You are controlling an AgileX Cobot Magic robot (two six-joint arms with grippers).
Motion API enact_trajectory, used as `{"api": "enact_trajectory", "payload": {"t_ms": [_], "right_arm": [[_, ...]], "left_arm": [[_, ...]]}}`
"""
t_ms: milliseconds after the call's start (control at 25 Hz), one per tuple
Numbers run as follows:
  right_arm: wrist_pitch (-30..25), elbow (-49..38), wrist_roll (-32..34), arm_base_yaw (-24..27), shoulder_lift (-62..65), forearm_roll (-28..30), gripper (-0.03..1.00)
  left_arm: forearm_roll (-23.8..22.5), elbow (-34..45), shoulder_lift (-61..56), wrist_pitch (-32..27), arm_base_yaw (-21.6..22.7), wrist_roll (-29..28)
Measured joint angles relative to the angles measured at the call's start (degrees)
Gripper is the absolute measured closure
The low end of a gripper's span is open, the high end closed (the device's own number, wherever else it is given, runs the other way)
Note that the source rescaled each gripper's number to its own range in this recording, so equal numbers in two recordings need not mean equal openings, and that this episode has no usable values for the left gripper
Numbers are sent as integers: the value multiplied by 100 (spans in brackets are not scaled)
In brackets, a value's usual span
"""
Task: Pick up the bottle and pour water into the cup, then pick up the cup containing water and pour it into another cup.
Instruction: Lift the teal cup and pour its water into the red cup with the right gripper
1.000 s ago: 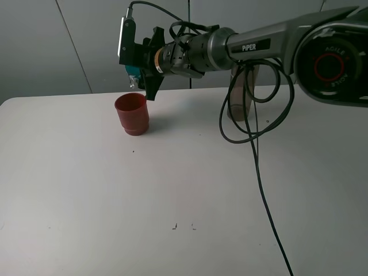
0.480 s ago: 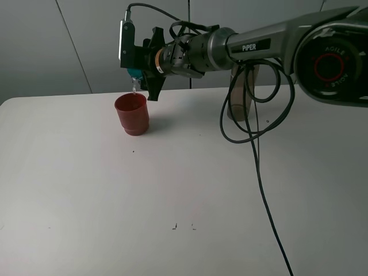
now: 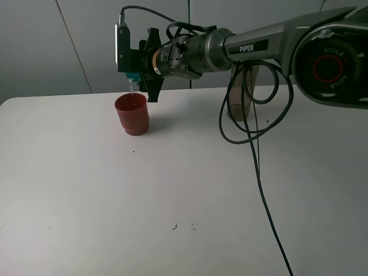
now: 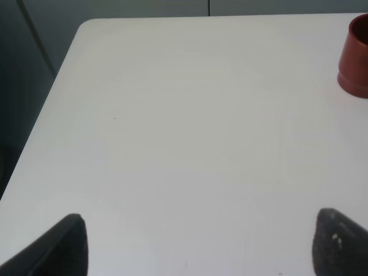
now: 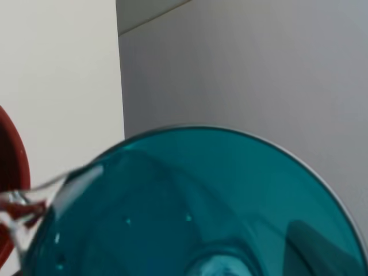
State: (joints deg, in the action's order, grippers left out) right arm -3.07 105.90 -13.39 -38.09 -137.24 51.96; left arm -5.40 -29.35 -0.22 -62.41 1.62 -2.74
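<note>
Exterior high, "PiPER" arm [image 3: 253, 43], teal cup [image 3: 133, 77] tilted over red cup [image 3: 132, 115]

Translucent teal cup [image 3: 133, 77] that I hold in the air, tipped on its side, thin trickle of water [image 5: 40, 187] leaving its rim, opaque red-brown cup [image 3: 132, 114] upright just below it catching the stream, smoky brown bottle [image 3: 240, 100] standing upright, uncapped, well apart from both.
</note>
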Motion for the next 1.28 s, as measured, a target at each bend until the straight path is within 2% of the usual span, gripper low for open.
{"api": "enact_trajectory", "payload": {"t_ms": [560, 1280], "right_arm": [[-67, 0, -87, -10, 0, 190, 84], [-67, 0, -121, -10, 0, 1057, 84]], "left_arm": [[0, 0, 0, 0, 0, 0], [0, 0, 0, 0, 0, 0]]}}
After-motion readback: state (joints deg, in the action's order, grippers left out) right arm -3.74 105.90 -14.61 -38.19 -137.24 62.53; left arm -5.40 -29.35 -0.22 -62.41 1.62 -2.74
